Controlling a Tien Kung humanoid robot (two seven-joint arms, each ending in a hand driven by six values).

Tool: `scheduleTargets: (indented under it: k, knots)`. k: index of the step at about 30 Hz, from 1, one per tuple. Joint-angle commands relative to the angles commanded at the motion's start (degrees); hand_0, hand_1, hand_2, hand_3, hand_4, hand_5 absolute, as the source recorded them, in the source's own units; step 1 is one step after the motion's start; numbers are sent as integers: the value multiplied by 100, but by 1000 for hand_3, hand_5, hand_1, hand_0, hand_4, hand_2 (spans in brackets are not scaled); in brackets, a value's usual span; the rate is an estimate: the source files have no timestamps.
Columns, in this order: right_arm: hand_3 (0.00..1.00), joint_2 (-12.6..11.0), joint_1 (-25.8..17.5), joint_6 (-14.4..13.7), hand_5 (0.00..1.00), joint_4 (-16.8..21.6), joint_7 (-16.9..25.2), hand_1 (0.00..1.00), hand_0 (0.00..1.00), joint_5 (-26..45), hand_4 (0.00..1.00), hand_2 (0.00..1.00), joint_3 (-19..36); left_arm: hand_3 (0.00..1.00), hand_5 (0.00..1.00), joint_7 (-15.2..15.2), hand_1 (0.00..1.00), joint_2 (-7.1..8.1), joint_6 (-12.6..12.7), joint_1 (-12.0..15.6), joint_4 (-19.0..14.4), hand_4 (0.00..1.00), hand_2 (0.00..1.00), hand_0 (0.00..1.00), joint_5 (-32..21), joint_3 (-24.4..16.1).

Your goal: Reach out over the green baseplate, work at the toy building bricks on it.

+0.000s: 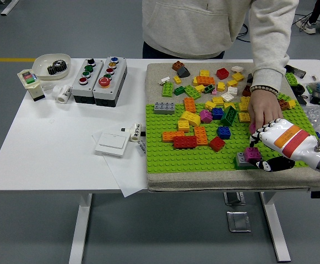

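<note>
The green baseplate (171,157) lies on a tan mat at the table's right half, with several coloured bricks scattered over it. Near its front right corner a magenta brick (251,154) sits on a grey brick (240,160). My right hand (260,155) comes in from the right, its white fingers curled over the magenta brick and its black thumb low beside it. A person's hand (264,113) presses down on the bricks just behind my hand, touching a pink brick there.
Loose bricks (204,77) cover the mat behind the plate. Left of the mat are two button boxes (99,80), a white switch plate (112,144), a bowl with a gear (52,65) and small white cylinders. The person stands at the far side.
</note>
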Motion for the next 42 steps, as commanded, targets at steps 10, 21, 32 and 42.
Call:
scheduleTargets:
  k: [10,21,32,42]
  knots:
    - [497,8,8,49,377,-6,-7,506,456,-34,683,545,5,549,610,-2,687,4,-3,-8,-2,562,653,602,-3,6]
    - [523,12,21,138,376,-11,-36,532,465,-90,697,584,9,549,607,-5,687,6,-2,-14,-2,561,653,602,-12,9]
    - [548,17,22,246,382,-33,-54,570,473,-138,714,622,23,549,609,4,687,6,-4,-14,-4,562,653,601,1,4]
    - [627,17,26,325,392,-44,-72,622,522,-178,747,715,41,549,609,0,687,9,-9,-19,-5,563,653,600,-15,10]
